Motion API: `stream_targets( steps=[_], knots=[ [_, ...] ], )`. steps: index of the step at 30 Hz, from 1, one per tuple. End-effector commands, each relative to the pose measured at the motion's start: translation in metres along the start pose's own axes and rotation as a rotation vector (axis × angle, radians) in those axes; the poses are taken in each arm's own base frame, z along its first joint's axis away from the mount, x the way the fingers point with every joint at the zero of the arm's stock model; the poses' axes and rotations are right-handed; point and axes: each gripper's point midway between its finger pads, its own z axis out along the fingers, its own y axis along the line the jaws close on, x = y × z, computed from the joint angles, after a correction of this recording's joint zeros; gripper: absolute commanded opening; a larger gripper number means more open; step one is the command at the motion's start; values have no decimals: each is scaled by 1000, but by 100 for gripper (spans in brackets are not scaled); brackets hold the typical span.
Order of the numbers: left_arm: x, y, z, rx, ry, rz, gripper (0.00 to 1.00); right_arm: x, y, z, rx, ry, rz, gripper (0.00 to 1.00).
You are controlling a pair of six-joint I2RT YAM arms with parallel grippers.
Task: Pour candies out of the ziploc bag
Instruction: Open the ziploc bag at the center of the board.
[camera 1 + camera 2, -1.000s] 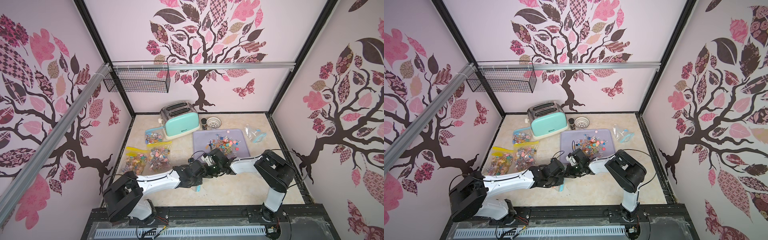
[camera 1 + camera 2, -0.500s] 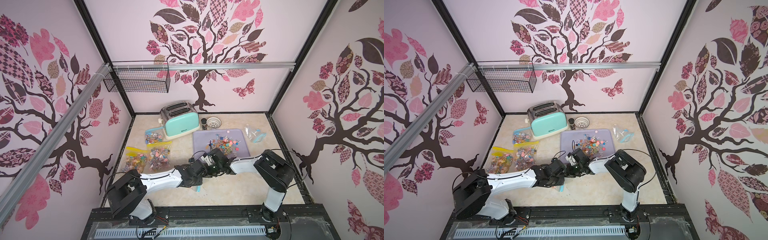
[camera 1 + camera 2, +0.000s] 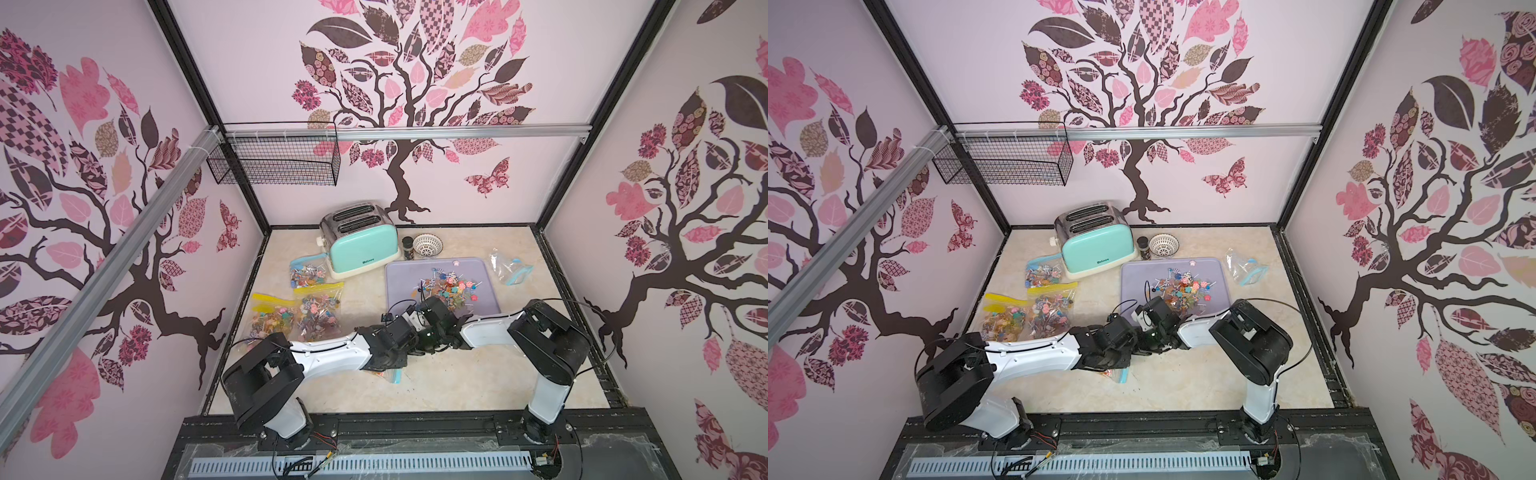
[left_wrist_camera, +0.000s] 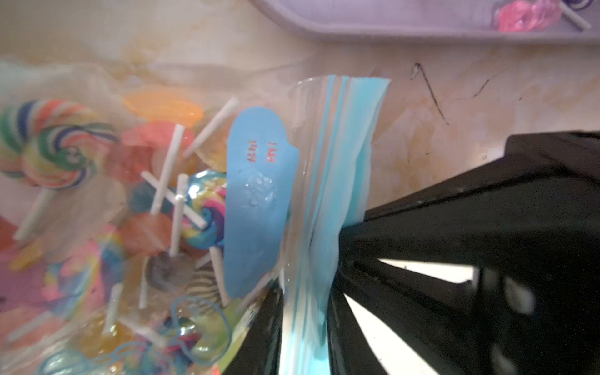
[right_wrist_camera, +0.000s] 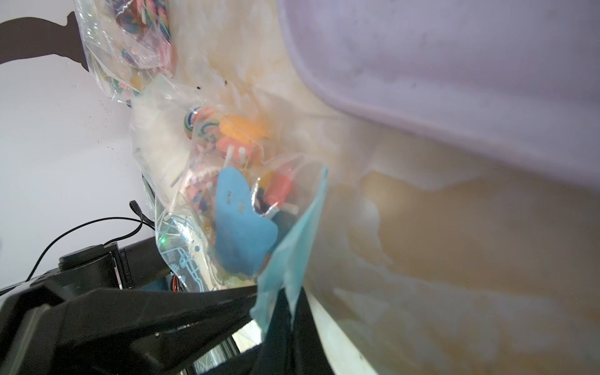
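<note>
A clear ziploc bag (image 4: 328, 156) with a blue zip strip lies on the table just in front of the purple tray (image 3: 401, 278), mostly hidden under my arms in both top views (image 3: 392, 375) (image 3: 1120, 375). The candies (image 4: 65, 146) inside it are swirled lollipops on white sticks, also seen in the right wrist view (image 5: 240, 130). My left gripper (image 4: 303, 341) is closing on the zip strip. My right gripper (image 5: 289, 324) is shut on the strip's edge right beside it. More candies (image 3: 451, 286) lie heaped on the tray.
Three full candy bags (image 3: 318, 309) (image 3: 270, 318) (image 3: 307, 272) lie at the left. A mint toaster (image 3: 359, 239), a dark jar (image 3: 408, 247) and a small white basket (image 3: 428, 245) stand at the back. An empty bag (image 3: 509, 266) lies right of the tray.
My left arm has shifted slightly to the right. Both grippers have stayed together at the bag's zip edge.
</note>
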Motion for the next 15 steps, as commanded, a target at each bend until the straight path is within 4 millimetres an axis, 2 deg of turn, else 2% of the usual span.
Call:
stream_targets(
  steps=[1,8,11,13,15],
  knots=[
    [-4,8,6,-40,-8,3,22,3,8,-5,-12,-2,-34,0],
    [-4,5,11,-38,1,13,16,4,8,-6,-13,-4,-31,0],
    [-4,2,13,-29,6,23,10,2,7,-6,-12,-8,-26,0],
    [-5,-1,13,-23,6,30,2,2,7,-5,-11,-9,-21,0],
    [-6,-2,14,-21,8,35,0,3,3,-4,-1,-10,-11,0]
  ],
)
